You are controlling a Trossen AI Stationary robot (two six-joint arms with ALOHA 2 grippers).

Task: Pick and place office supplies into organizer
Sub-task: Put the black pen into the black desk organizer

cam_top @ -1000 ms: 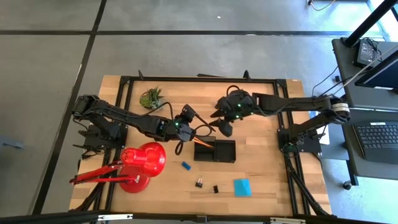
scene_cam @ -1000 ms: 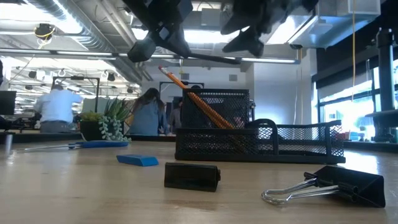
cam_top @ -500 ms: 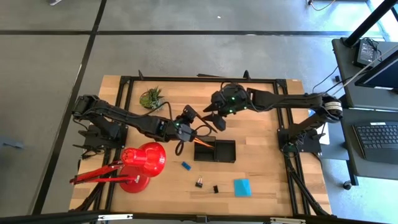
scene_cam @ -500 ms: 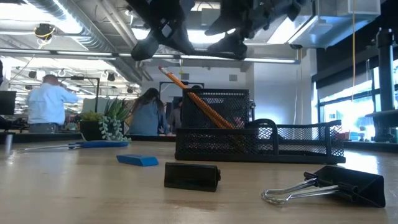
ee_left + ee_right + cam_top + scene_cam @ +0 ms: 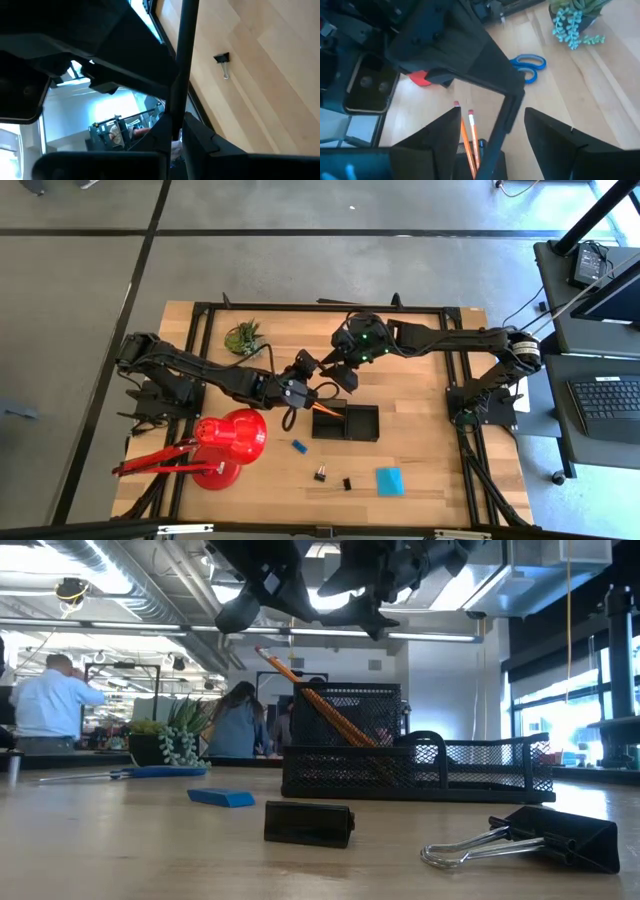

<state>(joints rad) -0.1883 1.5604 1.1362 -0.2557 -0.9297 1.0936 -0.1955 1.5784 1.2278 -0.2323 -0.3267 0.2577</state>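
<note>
2 arms meet above the middle of the bench [image 5: 420, 430], taking 12 o'clock as its far edge in the high view. The left end effector [image 5: 306, 368] hangs just off the organizer's 10 o'clock corner, nearly closed and pinching a thin black pen [image 5: 182, 60]. The right end effector [image 5: 340, 370] hovers just at 12 o'clock of the organizer with its fingers [image 5: 435, 137] about half open and holding nothing. The pen shows between them in the right wrist view, but whether they touch it I cannot tell.

The red lamp [image 5: 230, 442] fills the 8 o'clock area, near the left arm's elbow and likely a limit on its swing. The black mesh organizer [image 5: 378, 423] sits at bench centre, with 2 orange pencils [image 5: 465, 131] leaning in its 9 o'clock compartment. They could foul a pen coming down there.

The plant [image 5: 243, 337] stands at 11 o'clock, with the scissors [image 5: 527, 67] lying near it. The blue pad [image 5: 389, 480] lies at 5 o'clock.

The pen looks light, stiff and smooth, so it may pivot or slip in a pinch. A hold near its middle should serve best.

2 binder clips [image 5: 321, 474] [image 5: 346, 483] and a small blue eraser [image 5: 298, 446] lie at 6 to 7 o'clock, well clear of both arms.
</note>
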